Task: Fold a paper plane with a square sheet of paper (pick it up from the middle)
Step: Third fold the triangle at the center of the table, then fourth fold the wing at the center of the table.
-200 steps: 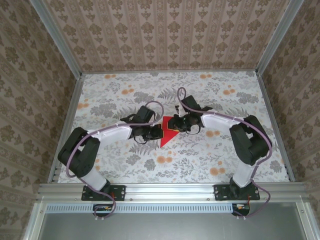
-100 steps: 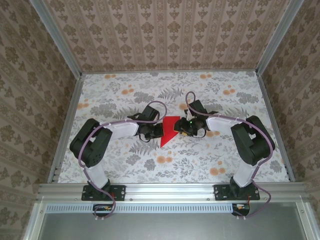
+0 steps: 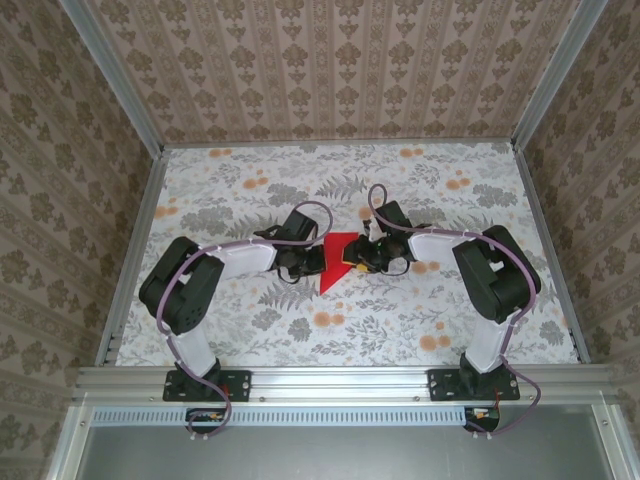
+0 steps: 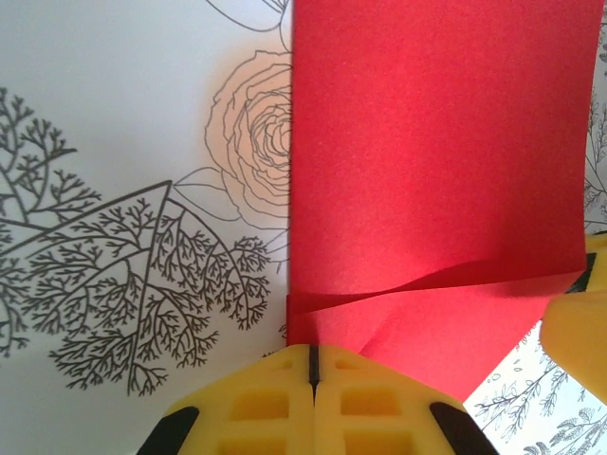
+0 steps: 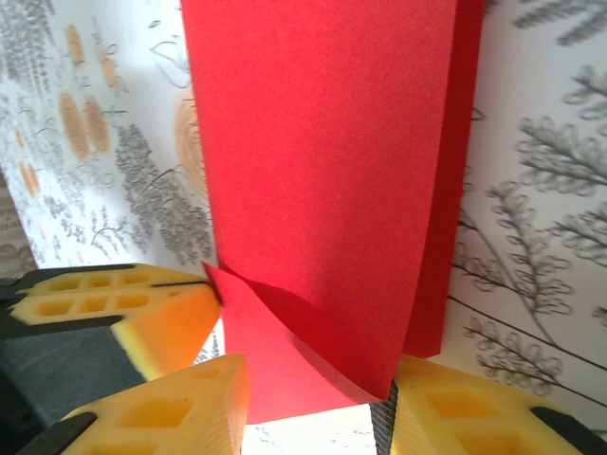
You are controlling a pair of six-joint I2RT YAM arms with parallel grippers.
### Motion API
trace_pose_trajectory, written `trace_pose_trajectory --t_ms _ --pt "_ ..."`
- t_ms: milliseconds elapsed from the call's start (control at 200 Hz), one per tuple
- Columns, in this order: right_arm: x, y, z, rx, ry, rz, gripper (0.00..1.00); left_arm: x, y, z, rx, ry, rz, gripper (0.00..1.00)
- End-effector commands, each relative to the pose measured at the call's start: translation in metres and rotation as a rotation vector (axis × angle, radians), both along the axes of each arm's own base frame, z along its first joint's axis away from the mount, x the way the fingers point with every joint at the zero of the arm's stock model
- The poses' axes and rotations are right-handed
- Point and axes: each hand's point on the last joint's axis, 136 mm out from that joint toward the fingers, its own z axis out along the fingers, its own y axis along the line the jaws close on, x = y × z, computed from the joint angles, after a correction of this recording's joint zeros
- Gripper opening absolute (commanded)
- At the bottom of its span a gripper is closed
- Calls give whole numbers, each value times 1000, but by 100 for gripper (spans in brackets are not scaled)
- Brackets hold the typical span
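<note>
The square sheet of paper point(image 3: 336, 268) is red and lies folded into a pointed shape at the middle of the table. My left gripper point(image 3: 318, 259) is at its left edge. In the left wrist view its yellow jaws point(image 4: 311, 355) are shut, with the sheet's point(image 4: 427, 171) layered edge pinched in their seam. My right gripper point(image 3: 358, 262) is at the paper's right side. Its fingers point(image 5: 185, 408) stand apart in the right wrist view, open point(image 5: 318, 403), around a raised, curling flap of the red sheet point(image 5: 322, 171).
The floral tablecloth point(image 3: 400, 320) covers the table, with patterned walls point(image 3: 330, 70) on three sides and a metal rail point(image 3: 330, 380) at the near edge. The two grippers are close together; the left gripper's yellow jaws point(image 5: 104, 303) show in the right wrist view.
The left arm's elbow has swung in while its gripper stayed at the paper's left edge. The right gripper pulled back right, then edged left again, and its jaws widened.
</note>
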Motion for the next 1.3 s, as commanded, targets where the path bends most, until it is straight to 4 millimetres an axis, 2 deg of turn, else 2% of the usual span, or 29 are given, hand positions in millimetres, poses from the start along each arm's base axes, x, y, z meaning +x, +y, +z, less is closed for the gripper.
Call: trace_pose_trajectory --t_ms 0,375,595,690,765,945,1295 --pt "2 10 4 60 5 11 38 5 0 4 -6 1 16 4" --pt "-3 23 0 157 47 39 31 7 8 6 -5 -6 32 5" --pt "1 25 -3 182 60 6 27 8 11 4 -6 -3 41 5" --pt "5 24 -5 176 66 -26 23 8 12 7 -10 -10 41 5" --pt "8 23 -7 170 73 -53 15 9 13 10 -12 -19 42 6" --pt "12 13 -4 135 51 -123 3 9 16 28 -20 -65 28 20" --pt "15 -5 45 110 -44 -232 0 14 22 88 -45 -309 -63 48"
